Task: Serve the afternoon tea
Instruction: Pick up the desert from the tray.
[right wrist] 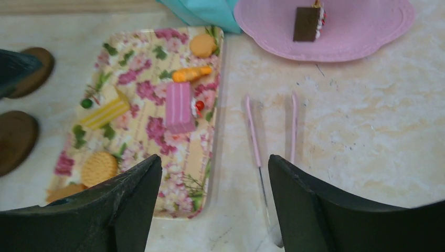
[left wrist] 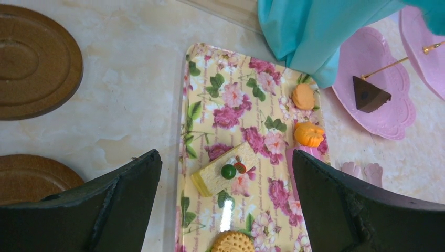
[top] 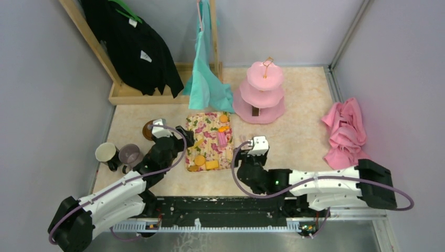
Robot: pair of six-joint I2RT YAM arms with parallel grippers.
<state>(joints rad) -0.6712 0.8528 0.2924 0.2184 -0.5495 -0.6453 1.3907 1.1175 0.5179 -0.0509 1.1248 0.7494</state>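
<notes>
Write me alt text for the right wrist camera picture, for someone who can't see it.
The open, empty right gripper hangs over a pale table, beside a floral tray of small snacks and two pink-handled utensils. Farther off, a brown cake slice sits on the pink stand.

Looks like a robot lab's test booth. Closed in by plain grey walls (top: 47, 79), with robot arms (top: 325, 186) bolted to a metal rail (top: 210, 226) at the edge of the table (top: 299, 105). Holds staged props: a wooden clothes rack (top: 131, 97), a pink cloth (top: 346, 131).
</notes>
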